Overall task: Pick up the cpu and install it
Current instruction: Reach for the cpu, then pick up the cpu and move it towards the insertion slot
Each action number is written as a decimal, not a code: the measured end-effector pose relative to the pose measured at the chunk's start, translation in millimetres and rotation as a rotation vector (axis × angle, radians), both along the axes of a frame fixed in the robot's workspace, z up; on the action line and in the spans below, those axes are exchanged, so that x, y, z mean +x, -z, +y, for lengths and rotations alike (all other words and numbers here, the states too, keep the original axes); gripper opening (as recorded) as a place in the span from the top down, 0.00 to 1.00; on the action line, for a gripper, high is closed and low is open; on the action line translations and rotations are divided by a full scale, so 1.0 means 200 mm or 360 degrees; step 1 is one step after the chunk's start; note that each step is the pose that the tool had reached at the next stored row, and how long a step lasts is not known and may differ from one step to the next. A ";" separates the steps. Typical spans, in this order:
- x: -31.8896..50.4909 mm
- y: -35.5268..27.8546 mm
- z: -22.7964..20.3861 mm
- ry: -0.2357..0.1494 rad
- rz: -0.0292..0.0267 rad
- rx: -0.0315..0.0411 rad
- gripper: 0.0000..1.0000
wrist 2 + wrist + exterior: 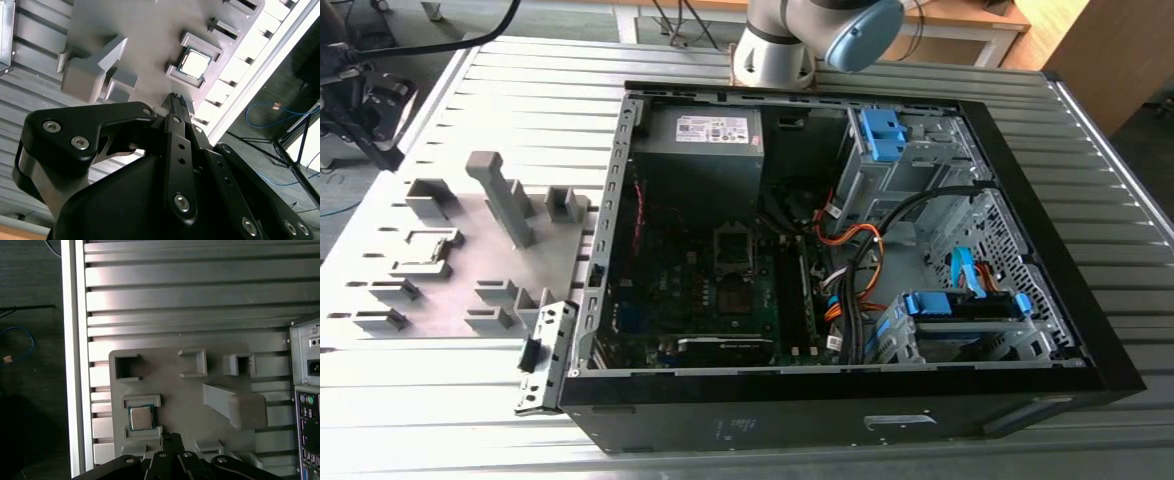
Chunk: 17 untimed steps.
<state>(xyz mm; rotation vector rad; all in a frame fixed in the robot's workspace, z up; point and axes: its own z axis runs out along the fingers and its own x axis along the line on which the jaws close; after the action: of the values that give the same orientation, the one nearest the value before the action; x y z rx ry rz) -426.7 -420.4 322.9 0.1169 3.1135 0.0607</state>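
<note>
Silvery cpu (141,418) sits in a slot of the grey holder tray (170,385) on the slatted counter (200,290).
End effector (171,438) hangs over the tray near it, looks pinched closed I think, holding nothing.

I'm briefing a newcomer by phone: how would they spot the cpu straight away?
Beside the open computer case lies a grey holder plate on the slatted table. The cpu sits in a square framed pocket on that plate; it is the only flat silvery metal square among grey plastic blocks.
</note>
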 end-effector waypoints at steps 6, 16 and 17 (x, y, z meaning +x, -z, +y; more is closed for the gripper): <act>0.008 0.003 -0.006 0.0000 0.00016 -0.0001 0.89; 0.014 0.003 -0.006 0.0000 0.00020 -0.0001 0.89; 0.014 0.003 -0.006 0.0000 0.00019 -0.0001 0.89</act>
<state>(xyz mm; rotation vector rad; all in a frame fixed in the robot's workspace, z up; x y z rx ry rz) -424.0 -421.7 322.3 0.1170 3.1147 0.0601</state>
